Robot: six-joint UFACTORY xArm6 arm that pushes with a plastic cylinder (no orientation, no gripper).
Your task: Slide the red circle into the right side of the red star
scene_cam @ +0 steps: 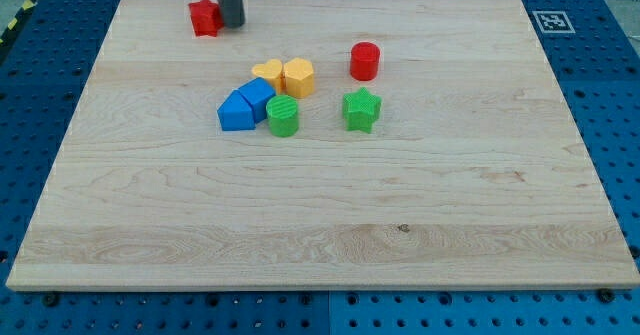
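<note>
A: What lies nearest?
B: Bare wooden board [320,235] on blue pegboard [620,105]. Mid-board, a green star [361,109], then the red circle [365,61].
A: And farthest?
B: My tip [231,24], holding nothing, touches the red star [205,17] on its right.

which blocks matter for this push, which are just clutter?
Job:
red circle
red star, top left
my tip, at the star's right side

Clutter:
yellow heart
yellow hexagon
two blue blocks
green cylinder
green star
</note>
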